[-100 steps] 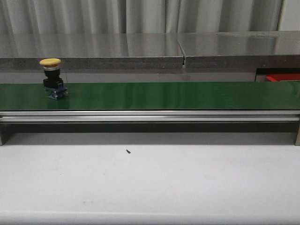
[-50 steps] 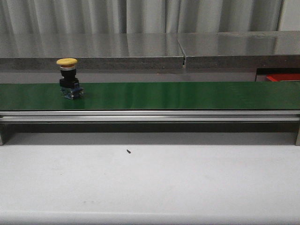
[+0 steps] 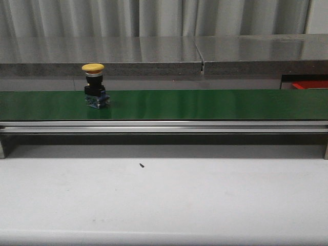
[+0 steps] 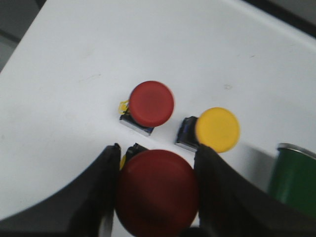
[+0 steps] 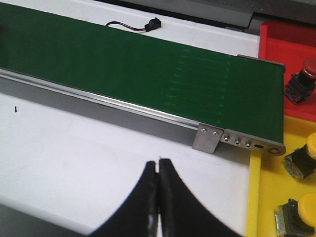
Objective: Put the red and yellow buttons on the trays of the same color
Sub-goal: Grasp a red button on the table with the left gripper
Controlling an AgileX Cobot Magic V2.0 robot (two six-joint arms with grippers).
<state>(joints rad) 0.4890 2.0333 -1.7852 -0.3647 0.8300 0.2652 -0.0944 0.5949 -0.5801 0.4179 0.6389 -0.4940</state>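
**Red button clamped in left jaws; right jaws closed and empty**

A red-capped button (image 4: 157, 192) is held between the two dark fingers (image 4: 106, 190) of the left gripper (image 4: 157, 195), the jaws closed against both sides of its cap. Just beyond the fingertips, two further buttons stand on the white table (image 4: 123, 54): a second red button (image 4: 151, 103) nearly in line with the jaws, and a yellow button (image 4: 217, 129) just off the far finger. They are near each other but apart.

In the front view, a yellow-capped button (image 3: 94, 84) is seen upright on the green belt (image 3: 205, 104), toward its left part; neither gripper is visible there.

The right gripper (image 5: 158, 197) is recorded with fingers pressed together and nothing between them, over the white table, short of the belt's end. Beyond the belt end, a red tray (image 5: 284, 42) carries one red button (image 5: 300, 81). Beside it, a yellow tray (image 5: 256, 197) holds two yellow-capped buttons (image 5: 302, 160), all well apart from the right jaws.
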